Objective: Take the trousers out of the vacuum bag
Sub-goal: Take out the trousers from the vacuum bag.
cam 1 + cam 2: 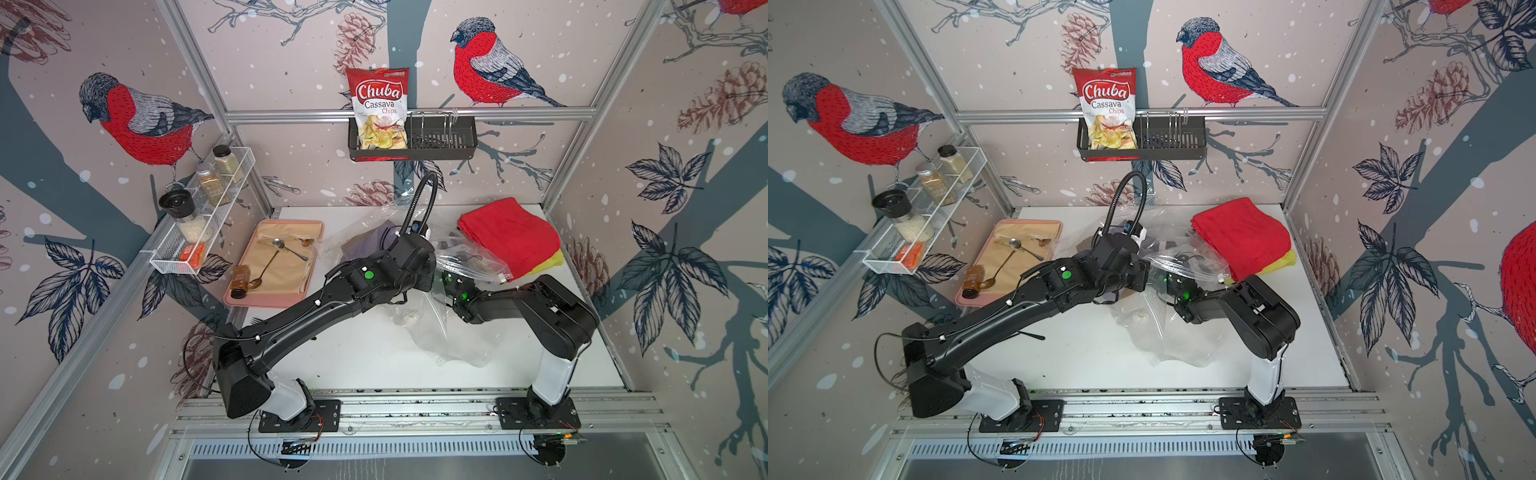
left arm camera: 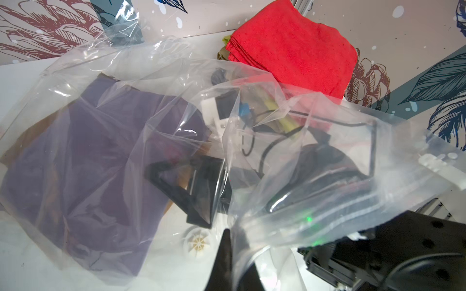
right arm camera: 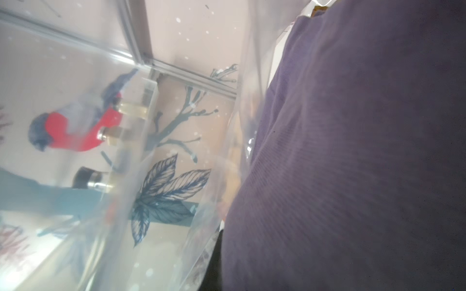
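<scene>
Left wrist view: the vacuum bag point(image 2: 106, 63) lay crumpled over the middle of the white table point(image 1: 353, 353). It was clear, glossy film thrown into sharp creases. The black fingers of the left gripper point(image 2: 225, 243) were together, pinching a layer of film near the bag's mouth and holding it off the table. The zip-strip edge point(image 2: 365, 194) crossed the raised flap as paired ridged bands. The round white valve point(image 2: 198, 241), spoked, sat on the lower film just beside the left fingers.

Inside the bag lay the purple trousers point(image 2: 88, 163), a flat matte rectangle. They rested on the mustard-brown trousers point(image 2: 32, 133), of which only a narrow border showed along two sides. The right gripper point(image 2: 153, 175) reached in through the mouth and showed through the film as a black triangular frame. Its jaws were closed at the edge of the purple cloth and appeared to nip it.

Right wrist view: the purple trousers point(image 3: 353, 163) filled about half the frame, close to the lens, with a fine ribbed knit visible. The film beside them blurred the printed wall.

In both top views the red trousers point(image 1: 511, 237) point(image 1: 1246, 237), a thick plush folded square, lay outside the bag at the far right corner of the table. They were stacked on the bright yellow trousers point(image 1: 550, 262) point(image 1: 1285, 262), whose edge stuck out on the near side. The bag's raised mouth was just beside this stack. Both wrists hid their grippers from above.
</scene>
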Controlling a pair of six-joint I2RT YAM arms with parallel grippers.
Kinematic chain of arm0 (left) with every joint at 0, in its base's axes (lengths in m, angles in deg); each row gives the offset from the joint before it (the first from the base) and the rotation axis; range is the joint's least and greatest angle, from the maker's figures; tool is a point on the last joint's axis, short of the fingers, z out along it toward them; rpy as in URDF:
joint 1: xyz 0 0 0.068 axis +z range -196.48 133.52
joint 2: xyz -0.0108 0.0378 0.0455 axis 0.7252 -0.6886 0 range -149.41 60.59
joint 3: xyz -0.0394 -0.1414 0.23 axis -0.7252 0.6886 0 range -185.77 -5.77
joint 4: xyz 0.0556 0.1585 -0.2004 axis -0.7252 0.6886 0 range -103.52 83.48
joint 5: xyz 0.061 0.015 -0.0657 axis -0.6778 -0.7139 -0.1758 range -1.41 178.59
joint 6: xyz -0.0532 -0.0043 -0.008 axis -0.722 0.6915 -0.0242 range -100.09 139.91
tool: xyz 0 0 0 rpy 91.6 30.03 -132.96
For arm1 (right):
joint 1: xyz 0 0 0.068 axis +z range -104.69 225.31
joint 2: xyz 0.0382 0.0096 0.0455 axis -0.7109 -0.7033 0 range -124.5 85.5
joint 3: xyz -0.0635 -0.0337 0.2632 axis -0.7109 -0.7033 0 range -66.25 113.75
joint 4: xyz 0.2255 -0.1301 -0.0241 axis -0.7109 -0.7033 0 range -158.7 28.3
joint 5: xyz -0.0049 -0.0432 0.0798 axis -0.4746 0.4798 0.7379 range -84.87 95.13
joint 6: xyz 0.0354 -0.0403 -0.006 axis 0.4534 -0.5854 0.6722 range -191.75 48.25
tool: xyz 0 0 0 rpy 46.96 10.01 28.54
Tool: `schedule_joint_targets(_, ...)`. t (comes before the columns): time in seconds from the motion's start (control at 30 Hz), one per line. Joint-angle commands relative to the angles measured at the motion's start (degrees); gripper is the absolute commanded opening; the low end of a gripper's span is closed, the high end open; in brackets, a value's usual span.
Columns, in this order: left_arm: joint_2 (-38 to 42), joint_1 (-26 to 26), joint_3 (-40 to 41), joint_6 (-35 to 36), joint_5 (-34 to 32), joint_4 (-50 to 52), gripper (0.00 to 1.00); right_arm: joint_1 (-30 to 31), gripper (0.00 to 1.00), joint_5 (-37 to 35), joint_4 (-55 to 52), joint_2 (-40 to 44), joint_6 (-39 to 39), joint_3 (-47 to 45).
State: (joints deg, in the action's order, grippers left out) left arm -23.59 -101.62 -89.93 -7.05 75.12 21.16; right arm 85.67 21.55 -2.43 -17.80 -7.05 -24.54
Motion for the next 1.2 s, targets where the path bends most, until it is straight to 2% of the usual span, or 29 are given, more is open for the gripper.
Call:
schedule_joint_targets(0.0, 0.8, 0.3, 0.7, 0.1, -0.6, -1.8, 0.00, 0.2, 0.00, 0.1, 3.7, 5.6, -3.9, -3.6)
schedule_joint_targets(0.13, 1.1, 0.6, 1.6, 0.1, 0.0, -2.4, 0.00, 1.3, 0.00, -1.3, -2.9, 13.9, -8.1, -8.8)
schedule_joint_targets(0.3, 1.4, 0.6, 2.3, 0.1, 0.7, -3.6, 0.00, 1.5, 0.00, -4.0, -8.4, 23.3, -8.9, -16.2)
schedule_joint_targets(0.47, 1.4, 0.7, 2.8, -0.2, 4.7, -5.8, 0.02, 1.2, 0.00, -6.1, -12.1, 28.2, -9.2, -21.8)
schedule_joint_targets(0.63, 4.8, 0.7, 3.2, -0.2, 7.5, -7.4, 0.92, 0.5, 0.00, -6.1, -12.1, 31.1, -9.1, -25.7)
schedule_joint_targets(0.67, 5.6, 0.7, 3.1, -0.2, 7.2, -7.2, 0.98, 0.4, 0.00, -6.0, -12.2, 31.3, -9.4, -26.0)
schedule_joint_targets(0.8, 9.6, 1.1, 2.8, 0.4, 2.2, -4.4, 0.98, -1.1, 0.00, -5.0, -13.0, 33.1, -9.5, -27.3)
schedule_joint_targets(0.87, 11.5, 3.2, 4.4, 0.1, 1.2, -3.6, 0.98, -2.3, 0.00, -3.9, -12.5, 33.7, -9.2, -28.4)
schedule_joint_targets(1.07, 17.9, 15.0, 12.6, -0.6, 8.8, -9.1, 0.98, -4.1, 0.00, -2.9, -15.2, 36.6, -10.0, -29.7)
schedule_joint_targets(1.17, 19.4, 18.0, 14.9, 4.2, 16.2, -11.6, 0.98, -4.9, 0.00, -2.7, -15.9, 37.4, -10.0, -29.8)
